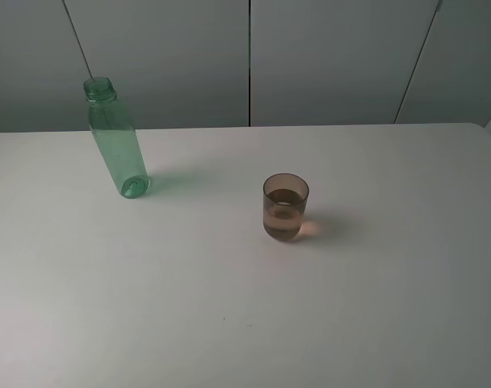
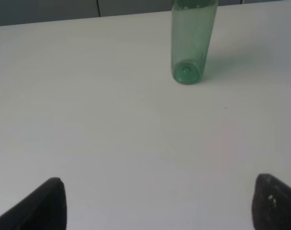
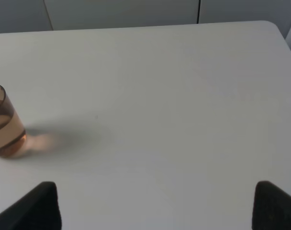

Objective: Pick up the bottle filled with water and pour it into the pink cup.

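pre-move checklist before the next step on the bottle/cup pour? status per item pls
1. Bottle upright on the table: ok.
2. Bottle uncapped: ok, neck is open.
3. Water left in the bottle to pour: cannot tell; it looks empty.
4. Pink cup upright, apart from the bottle: ok. It already holds liquid partway up.
5. Left gripper open and holding nothing: ok, fingers wide apart, bottle ahead of it.
6. Right gripper open, off the cup: ok.
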Motion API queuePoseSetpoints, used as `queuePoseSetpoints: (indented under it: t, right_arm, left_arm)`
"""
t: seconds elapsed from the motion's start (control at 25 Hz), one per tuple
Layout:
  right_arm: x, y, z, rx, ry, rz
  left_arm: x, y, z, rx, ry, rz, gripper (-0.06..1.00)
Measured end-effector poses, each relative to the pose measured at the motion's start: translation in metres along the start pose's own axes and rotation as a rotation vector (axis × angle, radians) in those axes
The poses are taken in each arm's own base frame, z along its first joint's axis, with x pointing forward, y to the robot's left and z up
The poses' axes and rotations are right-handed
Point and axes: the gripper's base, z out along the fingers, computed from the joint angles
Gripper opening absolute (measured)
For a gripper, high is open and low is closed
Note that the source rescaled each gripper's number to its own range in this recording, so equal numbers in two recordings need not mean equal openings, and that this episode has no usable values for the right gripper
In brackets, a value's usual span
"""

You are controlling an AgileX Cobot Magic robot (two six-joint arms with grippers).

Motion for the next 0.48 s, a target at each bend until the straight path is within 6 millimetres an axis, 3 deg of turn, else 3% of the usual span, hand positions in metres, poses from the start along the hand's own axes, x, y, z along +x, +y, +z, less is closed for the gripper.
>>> queuePoseSetpoints:
  t: [0.48]
  right_arm:
    - [0.0000,0.0000,0.0000,0.000,0.000,0.000]
  left_arm:
    - [-0.0001,0.0008,-0.0001,0.024,-0.001,-0.003,0.96]
